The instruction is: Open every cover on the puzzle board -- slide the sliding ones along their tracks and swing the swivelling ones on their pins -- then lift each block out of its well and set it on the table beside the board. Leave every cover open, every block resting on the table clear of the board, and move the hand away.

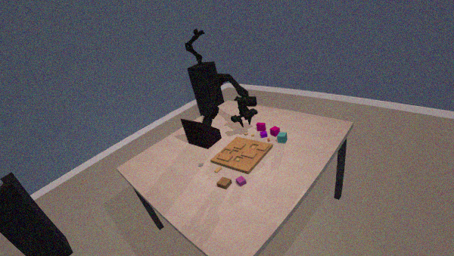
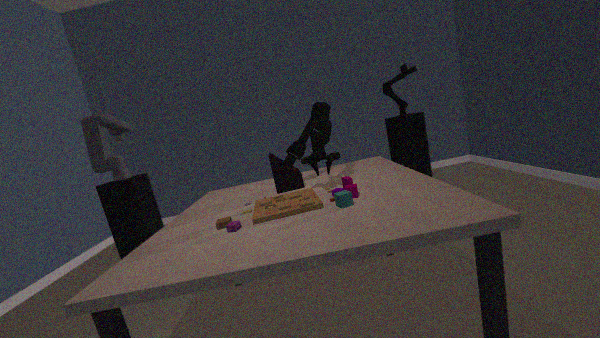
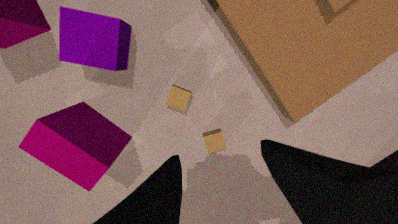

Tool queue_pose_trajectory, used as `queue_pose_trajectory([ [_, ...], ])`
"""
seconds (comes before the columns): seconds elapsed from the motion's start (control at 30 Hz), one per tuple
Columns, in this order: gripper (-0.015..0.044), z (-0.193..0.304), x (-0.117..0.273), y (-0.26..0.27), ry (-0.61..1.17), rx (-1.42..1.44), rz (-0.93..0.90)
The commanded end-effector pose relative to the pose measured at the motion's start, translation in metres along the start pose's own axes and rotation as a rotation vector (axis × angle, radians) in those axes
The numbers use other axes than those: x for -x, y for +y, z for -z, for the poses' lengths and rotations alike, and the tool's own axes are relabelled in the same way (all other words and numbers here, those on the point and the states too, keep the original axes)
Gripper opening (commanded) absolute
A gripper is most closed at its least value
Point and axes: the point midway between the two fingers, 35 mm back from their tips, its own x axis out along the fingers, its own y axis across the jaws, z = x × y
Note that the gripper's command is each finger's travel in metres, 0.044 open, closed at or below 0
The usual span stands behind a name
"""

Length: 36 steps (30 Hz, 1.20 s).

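Jaws (image 1: 246,126) (image 2: 323,175): parted, nothing gripped, held above the counter (image 1: 310,125) (image 2: 400,215).
Tan bits: two seen just beyond the fingertips, beside the board (image 1: 242,167) (image 2: 287,214) (image 3: 310,60).
Board: placed farther out, its near corner toward the right finger in the wrist view.

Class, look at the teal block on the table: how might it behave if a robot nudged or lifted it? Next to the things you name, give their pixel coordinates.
The teal block (image 1: 282,137) (image 2: 343,199) would probably slide rather than roll, since its sides look flat. Its cube-like shape suggests it wouldn't tip easily under a low push. Its crisp edges hint at a stiff body that should keep its shape when gripped.
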Motion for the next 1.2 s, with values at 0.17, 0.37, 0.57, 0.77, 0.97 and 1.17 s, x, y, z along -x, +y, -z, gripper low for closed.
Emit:
queue_pose_trajectory([
  [0.17,0.002,-0.047,0.004,0.0,-0.017,-0.153,-0.003],
  [0.37,0.0,-0.08,0.005,-0.006,-0.022,-0.268,-0.003],
  [0.57,0.0,-0.111,0.004,-0.017,-0.018,-0.397,-0.001],
  [0.77,0.0,-0.141,0.003,-0.031,-0.013,-0.525,-0.002],
  [0.97,0.0,-0.17,0.0,-0.05,-0.005,-0.654,-0.005],
  [1.17,0.0,-0.186,-0.001,-0.06,0.0,-0.728,-0.008],
])
